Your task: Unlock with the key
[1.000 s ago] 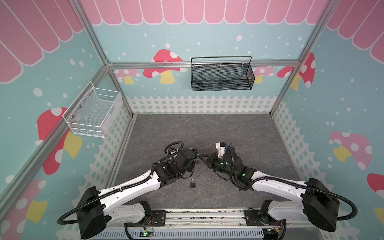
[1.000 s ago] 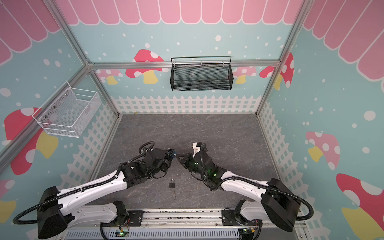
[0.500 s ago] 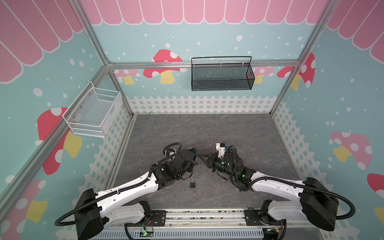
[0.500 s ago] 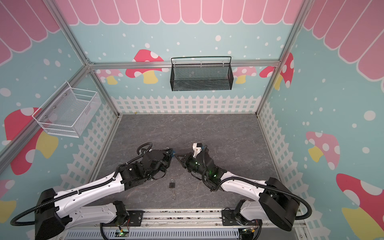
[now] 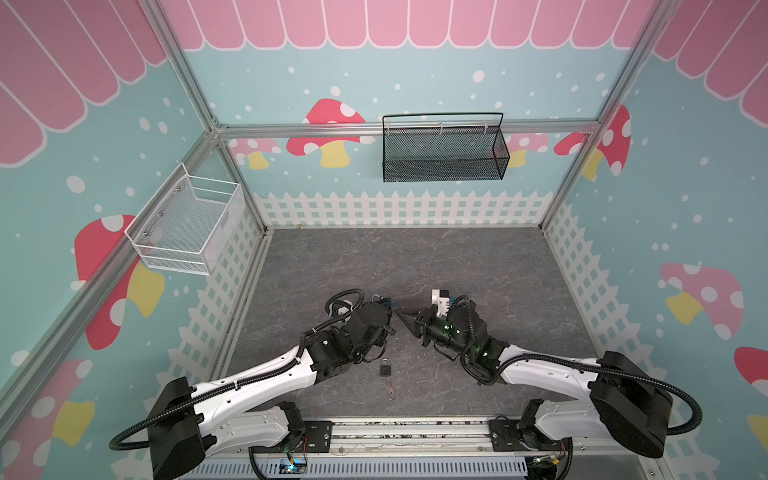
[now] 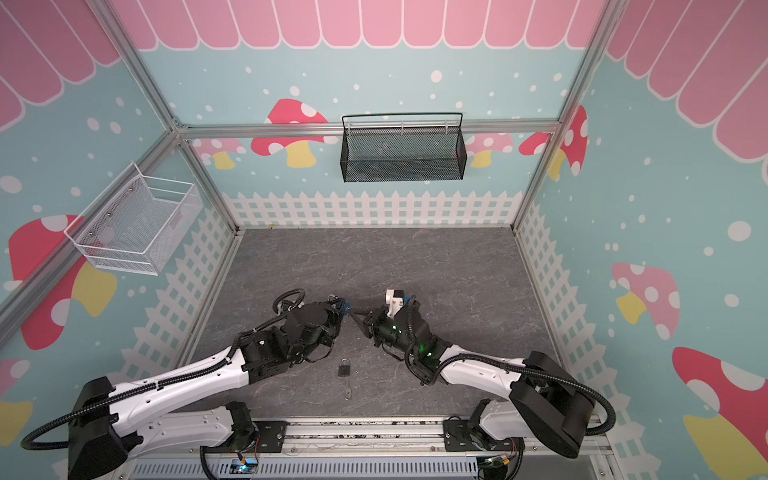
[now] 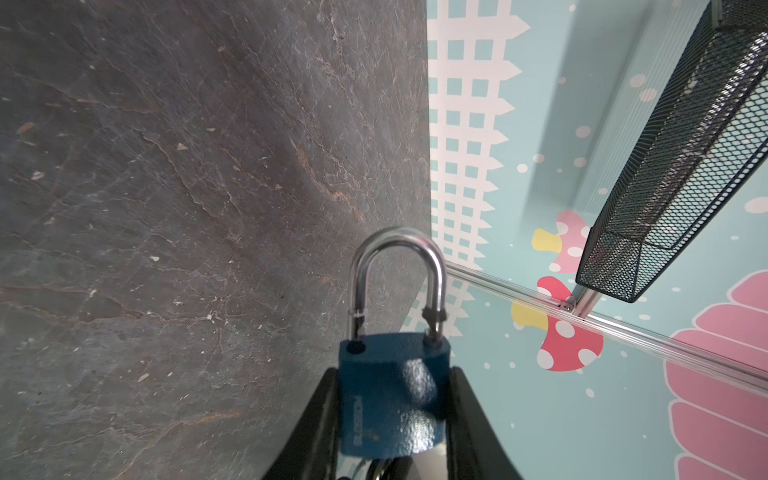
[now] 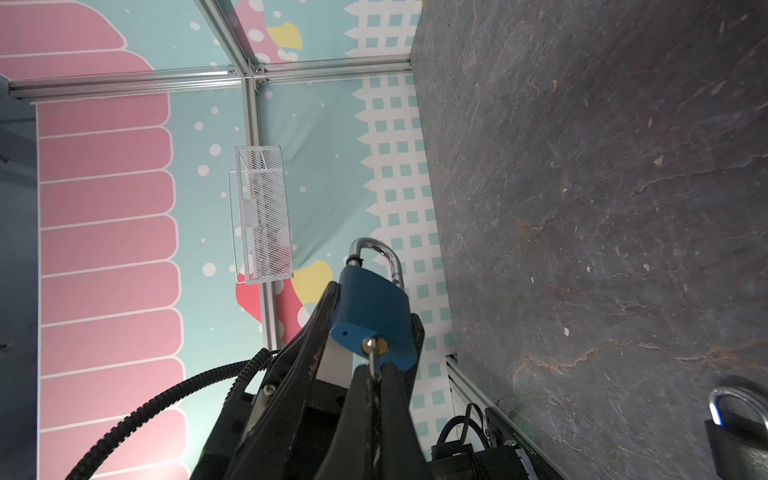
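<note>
**Left wrist view.** The blue padlock (image 7: 392, 399) sits upright in the left claw (image 7: 392, 384), which is narrowed onto the two slim sides of the body. The body has textured blue paint with a glossy patch. The chrome shackle (image 7: 398, 266) stands raised: one leg is seated, and the other looks clear of its hole (a dark round opening shows below its end). Raised lettering runs along one edge and reads roughly "BLOSSOM", though it is not fully sharp.

**Right wrist view.** This shows the same lock from its underside, with the brass keyhole (image 8: 371, 344) toward the camera. The key (image 8: 376, 362) is in the keyhole. The right claw (image 8: 375, 376) is pinched on the key, its jaws nearly meeting. A black padlock (image 8: 737, 419) lies on the desk (image 8: 602, 187) at the frame's edge.

**Both top views.** The claws meet tip to tip above the front middle of the desk, with the blue lock held off the surface. The black padlock lies flat just in front of them. A small metal piece (image 5: 392, 390) lies nearer the front rail, too small to identify.
</note>
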Available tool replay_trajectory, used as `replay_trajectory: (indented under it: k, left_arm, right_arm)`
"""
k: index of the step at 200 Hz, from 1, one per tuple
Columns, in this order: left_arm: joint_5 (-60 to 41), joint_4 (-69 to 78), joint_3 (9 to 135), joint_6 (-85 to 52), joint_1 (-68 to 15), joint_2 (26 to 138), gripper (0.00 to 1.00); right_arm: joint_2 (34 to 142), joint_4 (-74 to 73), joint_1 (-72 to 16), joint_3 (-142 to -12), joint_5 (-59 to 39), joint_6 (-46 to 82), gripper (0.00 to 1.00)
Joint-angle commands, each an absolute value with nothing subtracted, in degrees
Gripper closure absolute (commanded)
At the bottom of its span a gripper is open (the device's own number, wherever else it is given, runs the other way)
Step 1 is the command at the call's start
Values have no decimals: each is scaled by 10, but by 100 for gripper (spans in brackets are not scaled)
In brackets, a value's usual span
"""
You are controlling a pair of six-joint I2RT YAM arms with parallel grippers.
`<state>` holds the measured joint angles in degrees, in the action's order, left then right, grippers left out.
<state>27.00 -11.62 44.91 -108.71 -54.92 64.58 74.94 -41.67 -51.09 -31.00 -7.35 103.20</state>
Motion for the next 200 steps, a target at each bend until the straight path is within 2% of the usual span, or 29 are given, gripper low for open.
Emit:
replay_trajectory:
  k: [1, 35, 106, 158, 200]
  left_arm:
    - [254, -37, 453, -1118, -561, 632, 100]
    - [266, -57, 468, -1096, -560, 627, 100]
    - [263, -136, 512, -1017, -534, 625, 100]
    - [204, -171, 517, -933, -490, 631, 100]
    - [132, -204, 510, -767, -431, 616, 100]
  right_arm:
    - [751, -474, -526, -311, -134, 1068, 100]
    - [750, -443, -526, -317, -115, 1025, 100]
    - [741, -276, -526, -363, -43, 835, 100]
    - [696, -197, -525, -353, 26, 742, 66]
    - [633, -132, -509, -353, 25, 632, 40]
